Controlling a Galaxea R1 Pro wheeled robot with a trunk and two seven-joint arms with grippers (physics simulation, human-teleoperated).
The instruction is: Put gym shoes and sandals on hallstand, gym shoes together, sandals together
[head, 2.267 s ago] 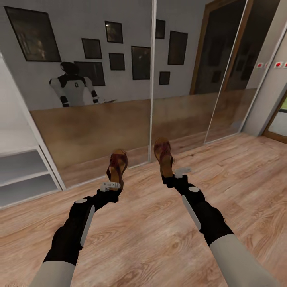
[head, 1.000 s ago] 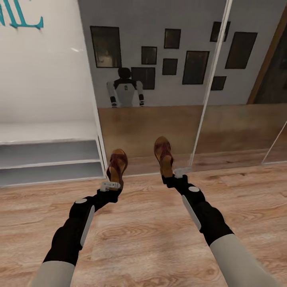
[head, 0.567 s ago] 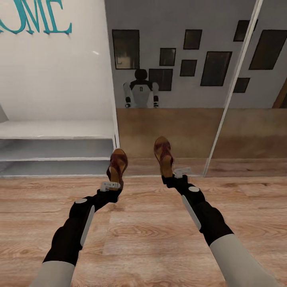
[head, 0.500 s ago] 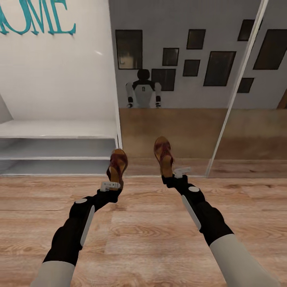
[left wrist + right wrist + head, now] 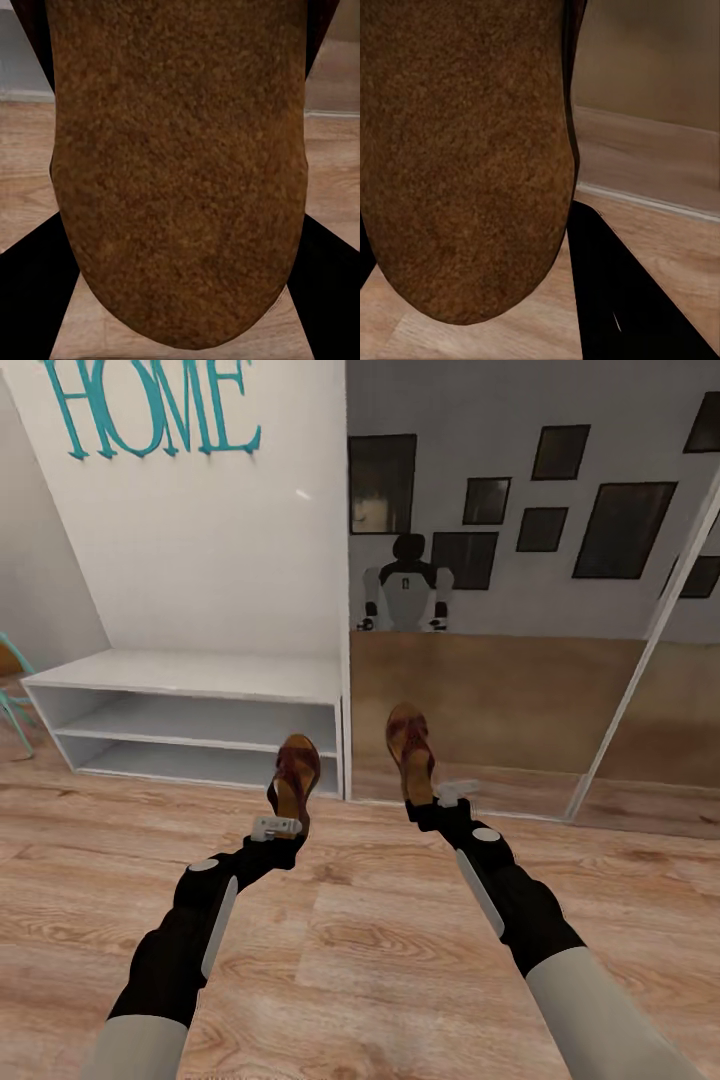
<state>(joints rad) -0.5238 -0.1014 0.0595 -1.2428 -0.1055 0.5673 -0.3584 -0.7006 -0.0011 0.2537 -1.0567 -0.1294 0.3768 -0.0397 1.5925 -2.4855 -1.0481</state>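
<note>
Carrying a sandal point(image 5: 295, 770) pinched in left gripper point(image 5: 276, 826), another point(image 5: 410, 745) in right gripper point(image 5: 442, 798), probably for shelving together.

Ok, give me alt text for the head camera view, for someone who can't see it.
Each claw, left and right, holds a brown sandal, left sandal and right sandal, above a wood floor. Ahead stand a low white two-shelf bench, teal HOME lettering and a mirror.

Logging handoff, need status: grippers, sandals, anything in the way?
Left gripper shut on left sandal; right gripper shut on right sandal. Both off the floor. Low white bench ahead-left, mirror panel directly ahead.
</note>
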